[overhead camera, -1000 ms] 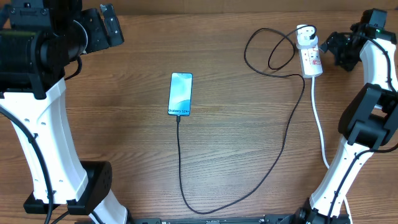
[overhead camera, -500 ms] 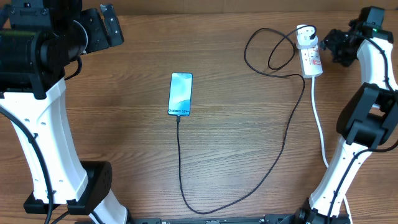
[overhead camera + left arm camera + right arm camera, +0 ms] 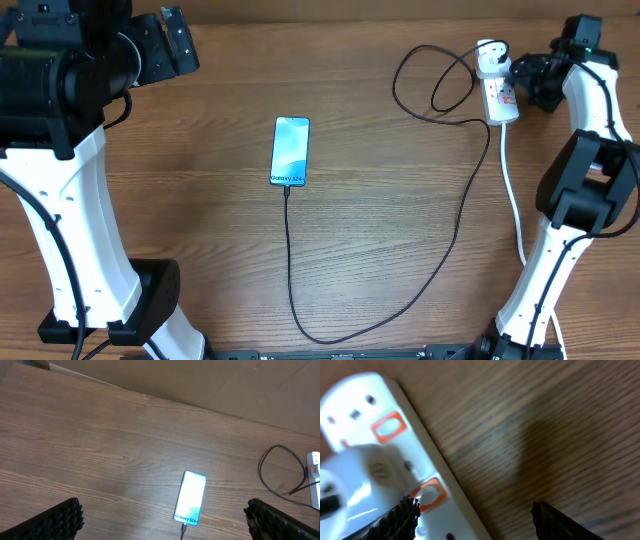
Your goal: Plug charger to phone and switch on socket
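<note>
We think the step now is to flick the switch on the socket (image 3: 500, 97), since the charger (image 3: 455, 225) already looks plugged into the bottom of the phone (image 3: 290, 150). The phone lies flat in the middle of the table (image 3: 380, 240), screen up. The charger's thin black wire runs down from it, curves back up and loops to the round adapter (image 3: 489, 58) at the far end of the socket.

To do it well, we should press with one finger tip only, right on the red switch (image 3: 431, 493) next to the adapter. We should push straight down so the socket does not slide, and keep off the wire.

The right arm reaches out to the back corner, its wrist bent toward the socket. The right claw (image 3: 520, 78) is part open and holds nothing. One finger (image 3: 402, 517) sits just beside that red switch. The close picture is blurry, so we cannot tell if it touches. The left arm is up at the other back corner, and the left claw (image 3: 178, 42) is wide open and empty too.
</note>
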